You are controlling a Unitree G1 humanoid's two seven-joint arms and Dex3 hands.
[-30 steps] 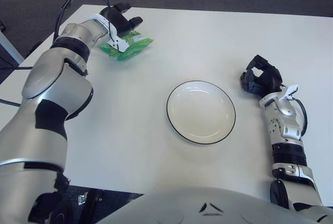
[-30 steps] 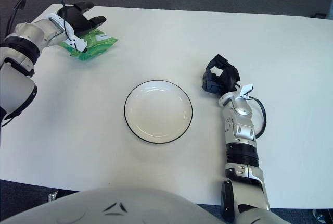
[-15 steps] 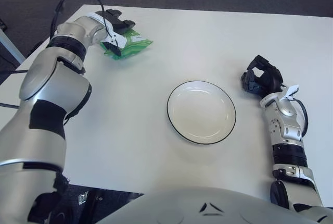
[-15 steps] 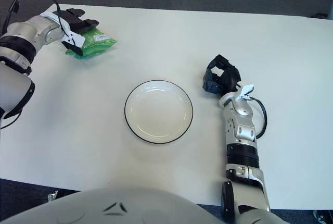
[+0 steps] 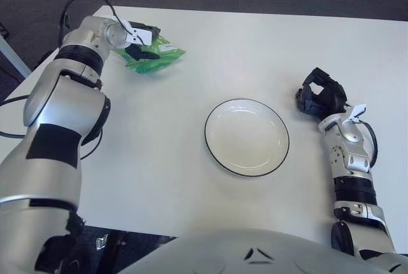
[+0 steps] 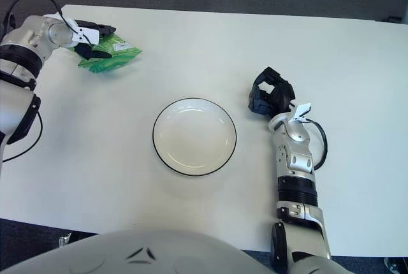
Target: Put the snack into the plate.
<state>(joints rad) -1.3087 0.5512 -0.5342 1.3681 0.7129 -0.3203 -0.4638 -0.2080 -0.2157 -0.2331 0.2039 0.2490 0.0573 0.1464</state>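
The green snack bag (image 5: 158, 57) lies on the white table at the far left corner; it also shows in the right eye view (image 6: 109, 57). My left hand (image 5: 140, 41) is at the bag's left end, with one finger over its top edge and another under it, wide open. The white plate with a black rim (image 5: 246, 137) sits empty at the table's middle, well to the right of and nearer than the bag. My right hand (image 5: 319, 97) rests on the table to the right of the plate, fingers curled, holding nothing.
The white table (image 5: 255, 44) ends just behind and to the left of the bag. A black cable (image 5: 73, 7) loops off my left wrist past the table's corner. Dark floor lies beyond the far edge.
My left hand has turned and drawn back to the left, from lying over the bag to standing open at its left end. The bag has shifted slightly. The right hand has not moved.
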